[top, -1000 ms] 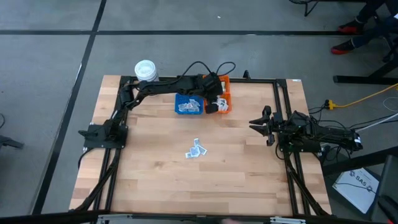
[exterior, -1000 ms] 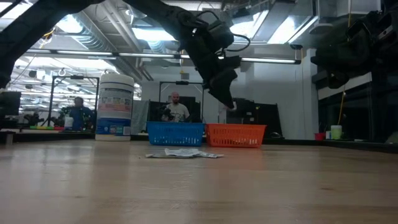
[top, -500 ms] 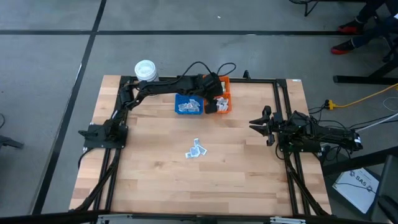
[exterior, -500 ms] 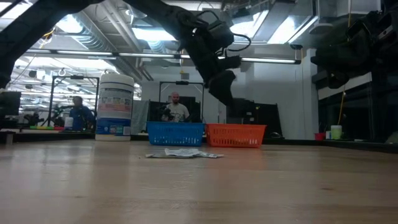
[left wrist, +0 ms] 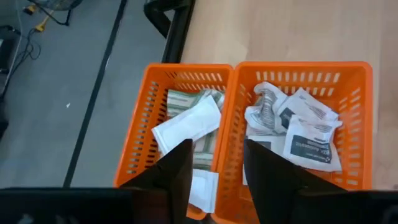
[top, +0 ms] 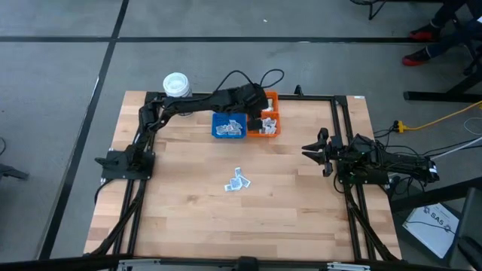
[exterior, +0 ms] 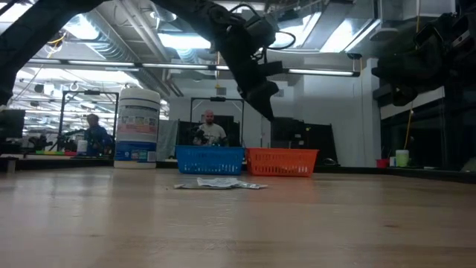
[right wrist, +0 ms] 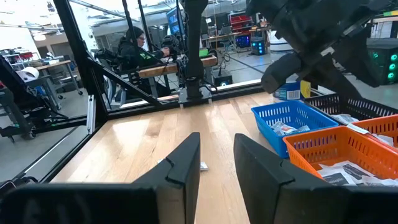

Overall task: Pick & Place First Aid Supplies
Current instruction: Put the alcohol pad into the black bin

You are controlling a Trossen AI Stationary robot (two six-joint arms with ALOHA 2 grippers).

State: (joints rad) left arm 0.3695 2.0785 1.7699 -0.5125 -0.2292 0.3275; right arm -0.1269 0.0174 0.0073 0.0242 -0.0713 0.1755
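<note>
I see the left gripper (left wrist: 216,180) above the orange bin (left wrist: 364,118), fingers parted and empty, sachets (left wrist: 305,134) lying below them. A few more sachets (top: 239,181) lie mid-table (top: 301,203). The right gripper (top: 310,148) is parked at the table's right side, fingers slightly apart, empty.

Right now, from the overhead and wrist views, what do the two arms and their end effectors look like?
Both arms are dark, near-black jointed links on black frame rails. The left arm has a thin black cable looping above its wrist. Its end effector shows two flat, dark, wedge-shaped fingers. The right arm is also black, with cable bundles trailing off the table edge; its end effector has matching dark fingers. No markings show.
</note>
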